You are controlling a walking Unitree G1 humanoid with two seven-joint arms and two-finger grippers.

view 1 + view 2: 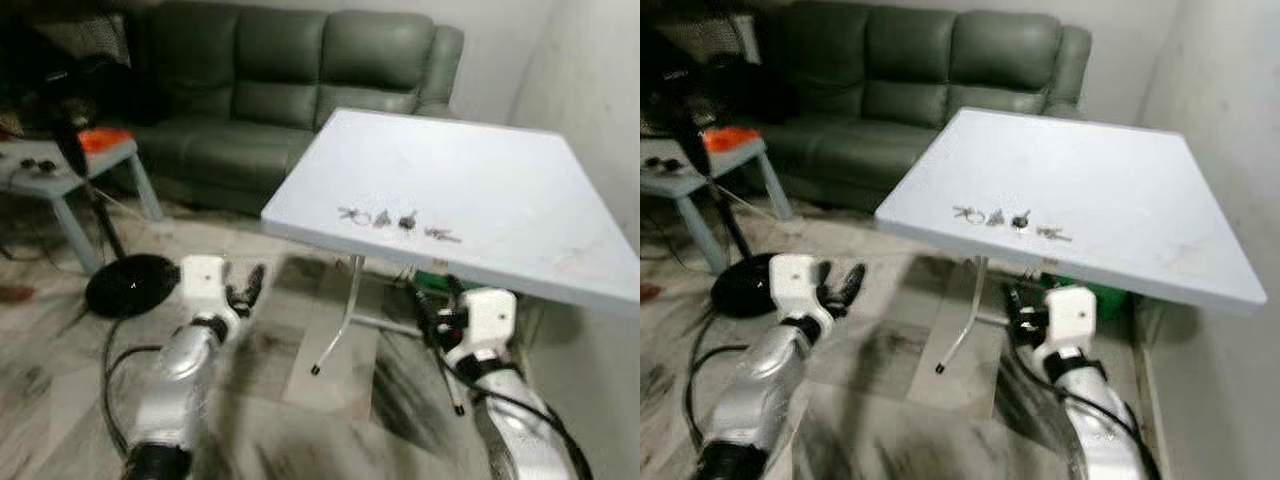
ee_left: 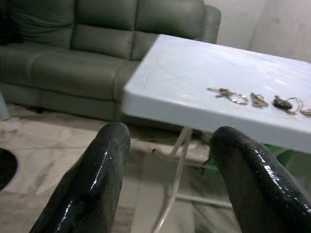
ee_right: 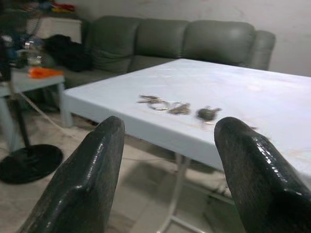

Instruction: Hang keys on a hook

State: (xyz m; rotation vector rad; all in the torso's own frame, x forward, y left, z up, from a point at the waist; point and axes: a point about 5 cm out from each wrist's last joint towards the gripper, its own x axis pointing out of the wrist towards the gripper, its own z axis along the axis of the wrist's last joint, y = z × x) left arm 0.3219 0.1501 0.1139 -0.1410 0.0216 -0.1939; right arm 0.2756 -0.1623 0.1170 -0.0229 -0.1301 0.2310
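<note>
Several keys [image 1: 398, 220] lie in a row near the front edge of a white folding table [image 1: 480, 170]; they also show as keys [image 2: 257, 98] and keys [image 3: 177, 107] in the wrist views. My left gripper [image 1: 245, 287] is open, to the left of the table's front edge, a little above its top. My right gripper [image 1: 432, 305] is open, in front of the table's front edge, a little above its top. Nothing is held.
A grey-green sofa [image 1: 290, 80] stands behind the table. At the left are a small grey side table [image 1: 60, 175] with an orange item, and a black round fan base [image 1: 130, 282] with its cable on the floor. A white wall [image 1: 590, 90] runs along the right.
</note>
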